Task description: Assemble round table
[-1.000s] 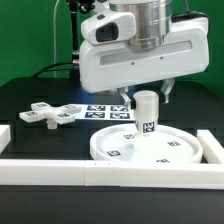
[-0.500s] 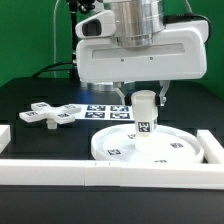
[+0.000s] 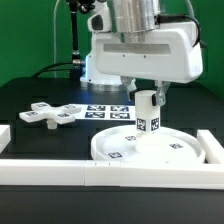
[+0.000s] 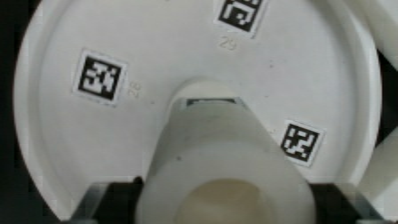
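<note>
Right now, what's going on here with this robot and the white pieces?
A single robot arm is partway through putting together a white round table. Its claw is closed on the short cylinder leg, which stands upright near the middle of the round disc. The cross-shaped foot piece lies apart and untouched, toward the exterior view's left. Whether the leg is fully seated in the disc can't be told from here.

Cropped at the wrist view's edges: disc (image 4: 160,60) and leg (image 4: 222,185) (blurred too, near the lens). Partly hidden behind leg in exterior view: marker board (image 3: 100,110). Too small to read: tags (image 3: 113,153) there.
</note>
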`<state>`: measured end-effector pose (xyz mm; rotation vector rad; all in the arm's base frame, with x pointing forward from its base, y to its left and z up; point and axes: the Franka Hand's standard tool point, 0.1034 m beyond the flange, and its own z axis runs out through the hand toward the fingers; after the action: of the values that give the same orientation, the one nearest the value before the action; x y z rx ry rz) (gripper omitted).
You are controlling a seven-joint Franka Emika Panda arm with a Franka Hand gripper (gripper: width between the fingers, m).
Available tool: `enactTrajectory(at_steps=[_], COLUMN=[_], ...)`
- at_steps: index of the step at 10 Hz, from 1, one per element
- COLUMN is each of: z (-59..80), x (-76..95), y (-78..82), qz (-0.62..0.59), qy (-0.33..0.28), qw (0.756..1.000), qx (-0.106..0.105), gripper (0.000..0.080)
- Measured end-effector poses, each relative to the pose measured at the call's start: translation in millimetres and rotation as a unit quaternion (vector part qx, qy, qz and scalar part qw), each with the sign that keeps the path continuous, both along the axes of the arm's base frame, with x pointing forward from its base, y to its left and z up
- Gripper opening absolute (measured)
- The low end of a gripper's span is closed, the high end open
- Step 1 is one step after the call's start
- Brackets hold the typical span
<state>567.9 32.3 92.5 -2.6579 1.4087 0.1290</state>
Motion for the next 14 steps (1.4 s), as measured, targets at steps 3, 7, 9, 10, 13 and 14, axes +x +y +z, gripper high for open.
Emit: enactTrajectory(at_steps=[3, 7, 9, 10, 13, 14], z=[-0.2, -0.5, 0.1, -1.1, -2.5, -2.8], x=[0.3, 0.9, 2.1, 1.9, 1.0, 1.3], y=[-0.9, 2.8, 4.6, 1.8, -0.9, -0.7], qz=[-0.134, -0.217, -0.280, -0.350, -0.503, -0.548], qy=[0.020, 0.041, 0.050, 0.051, 0.053, 0.053], qw=[0.991, 0.975, 0.958, 0.934, 0.860, 0.831], qx=[0.017, 0.027, 0.032, 0.041, 0.064, 0.074], gripper=[0.0409, 0.0409, 0.0409, 0.0409, 0.0409, 0.0409])
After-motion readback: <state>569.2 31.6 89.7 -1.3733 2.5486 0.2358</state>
